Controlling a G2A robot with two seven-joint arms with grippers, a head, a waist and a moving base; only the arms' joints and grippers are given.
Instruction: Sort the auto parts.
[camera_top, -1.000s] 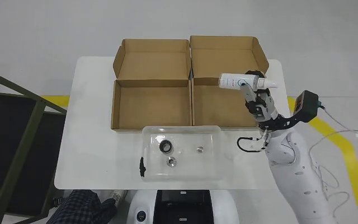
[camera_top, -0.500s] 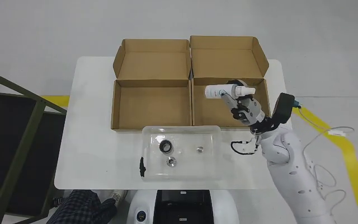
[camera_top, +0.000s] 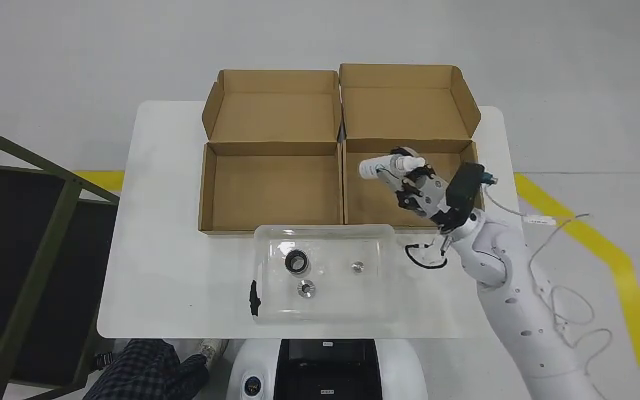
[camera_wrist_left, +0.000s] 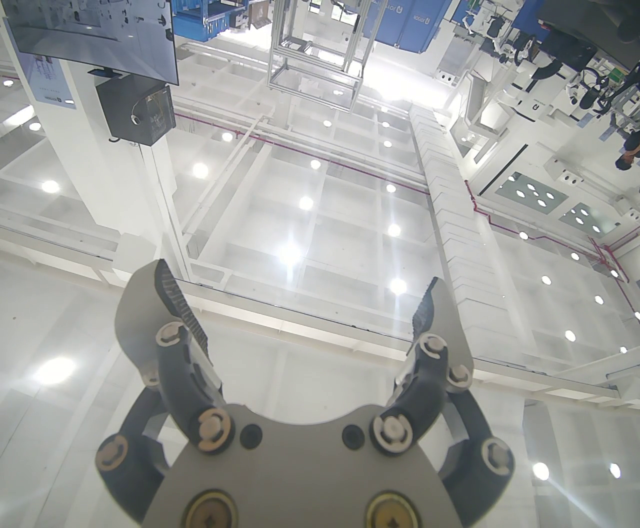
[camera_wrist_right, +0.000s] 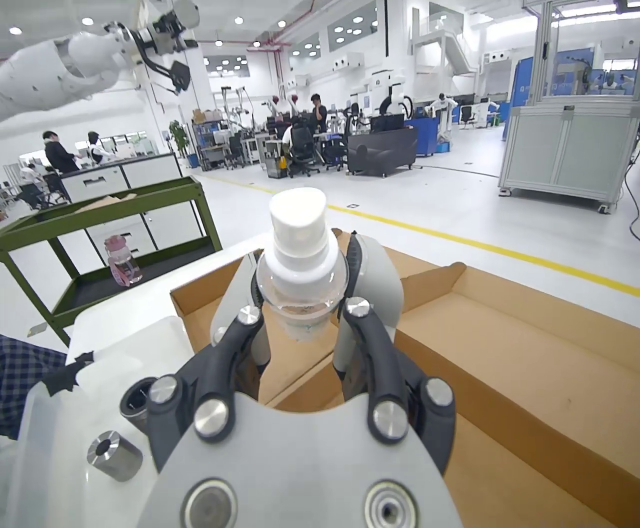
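My right gripper (camera_top: 408, 180) is shut on a white spray bottle (camera_top: 388, 166), holding it above the right cardboard box (camera_top: 375, 205). In the right wrist view the bottle (camera_wrist_right: 298, 220) stands between the right gripper's (camera_wrist_right: 302, 280) fingers, cap toward the room. A clear plastic tray (camera_top: 325, 235) in front of the boxes holds a black ring (camera_top: 297, 262), a metal cylinder (camera_top: 307, 290) and a small metal part (camera_top: 357, 266). A black piece (camera_top: 253, 297) lies at the tray's left edge. My left gripper (camera_wrist_left: 300, 285) is open, points at the ceiling and holds nothing.
The left cardboard box (camera_top: 270, 190) stands open beside the right one, both with lids folded back. A green cart (camera_top: 40, 250) stands off the table's left side. Bare white table (camera_top: 160, 250) lies left of the tray.
The right gripper has carried the spray bottle to the left and nearer, from the right box's right rim to over its inside. The tray's parts have not moved.
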